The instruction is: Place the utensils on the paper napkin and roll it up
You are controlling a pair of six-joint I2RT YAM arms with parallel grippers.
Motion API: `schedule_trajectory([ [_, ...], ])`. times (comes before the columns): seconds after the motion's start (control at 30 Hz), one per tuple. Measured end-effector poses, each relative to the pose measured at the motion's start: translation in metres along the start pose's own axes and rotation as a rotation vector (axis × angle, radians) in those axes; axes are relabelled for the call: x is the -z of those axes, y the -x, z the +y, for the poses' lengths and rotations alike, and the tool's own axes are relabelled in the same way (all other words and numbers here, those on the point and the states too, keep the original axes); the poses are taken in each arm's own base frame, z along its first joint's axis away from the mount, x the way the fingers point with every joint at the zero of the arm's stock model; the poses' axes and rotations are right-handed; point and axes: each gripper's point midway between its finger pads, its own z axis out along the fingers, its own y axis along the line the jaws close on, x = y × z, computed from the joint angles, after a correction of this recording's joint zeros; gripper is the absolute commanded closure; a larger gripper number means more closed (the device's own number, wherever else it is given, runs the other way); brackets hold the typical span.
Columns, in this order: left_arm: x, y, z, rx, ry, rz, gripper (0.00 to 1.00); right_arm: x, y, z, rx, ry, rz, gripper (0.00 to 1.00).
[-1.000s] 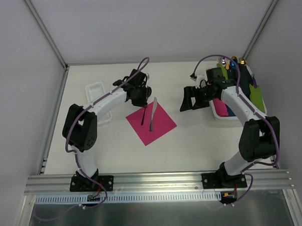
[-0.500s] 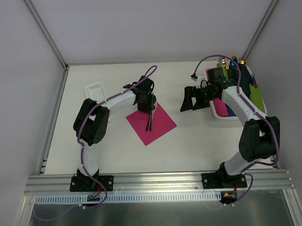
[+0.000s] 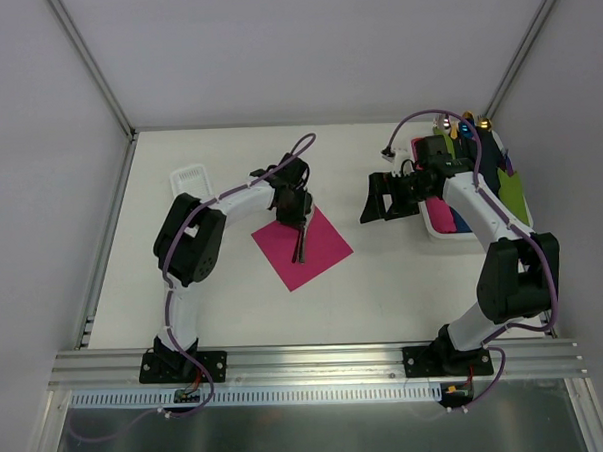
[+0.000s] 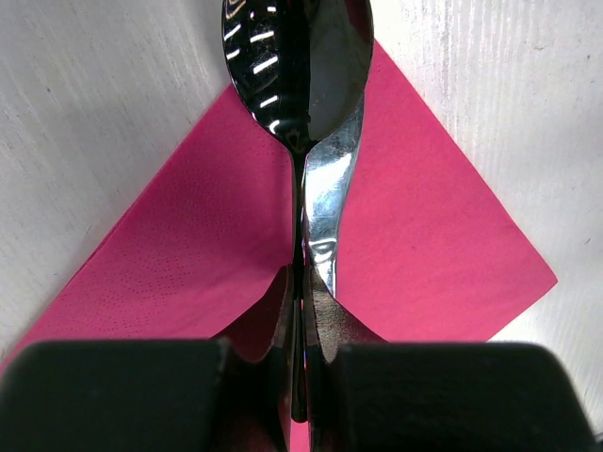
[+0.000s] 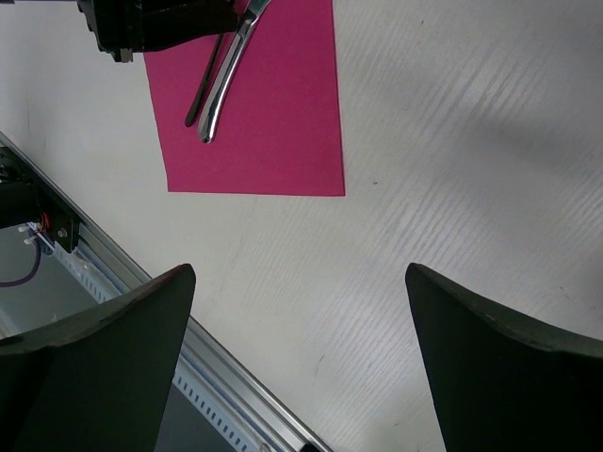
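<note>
The magenta paper napkin (image 3: 317, 247) lies flat on the table as a diamond. It also shows in the left wrist view (image 4: 424, 245) and the right wrist view (image 5: 273, 122). My left gripper (image 3: 295, 219) is over its far corner, shut on the thin handle of a dark spoon (image 4: 283, 66). The spoon lies right beside a knife (image 4: 325, 202) on the napkin. Both utensils (image 3: 299, 246) show together from above and in the right wrist view (image 5: 219, 85). My right gripper (image 3: 378, 199) is open and empty, to the right of the napkin, above bare table (image 5: 300, 273).
A narrow white ridged tray (image 3: 191, 181) sits at the far left. A white bin (image 3: 434, 230) at the far right holds pink napkins and green, blue and black rolled napkins with cutlery heads. The aluminium rail (image 3: 307, 361) runs along the near edge.
My left gripper has moved right and nearer with the spoon, bringing it beside the knife on the napkin. The right arm has not moved.
</note>
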Motion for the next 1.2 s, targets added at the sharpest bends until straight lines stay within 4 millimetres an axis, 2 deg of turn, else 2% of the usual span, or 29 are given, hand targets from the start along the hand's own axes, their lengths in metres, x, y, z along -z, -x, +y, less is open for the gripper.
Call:
schedule_trajectory([
  [0.73,-0.002,0.003,-0.001,0.008,-0.002,-0.005,0.80,0.001,0.000,-0.001,-0.004,0.001,-0.002,0.01],
  [0.83,-0.002,0.003,-0.002,0.015,-0.002,-0.005,0.75,0.001,0.000,-0.001,-0.004,0.002,-0.002,0.01],
  [0.97,0.001,0.005,-0.003,0.031,-0.005,-0.012,0.63,0.001,0.000,0.002,0.003,0.018,-0.003,0.02],
  [1.0,0.006,0.007,-0.003,0.038,-0.007,-0.020,0.58,0.000,0.001,0.003,0.007,0.026,-0.004,0.03],
  [1.07,0.023,0.013,-0.004,0.057,-0.025,-0.045,0.57,-0.001,-0.001,0.004,0.026,0.035,-0.007,0.10],
  [1.17,0.074,0.033,-0.006,0.105,-0.099,-0.134,0.54,-0.005,-0.009,0.011,0.089,0.022,0.001,0.23],
  [1.2,0.100,0.045,-0.001,0.133,-0.129,-0.187,0.53,-0.008,-0.013,0.018,0.125,0.021,0.009,0.26],
])
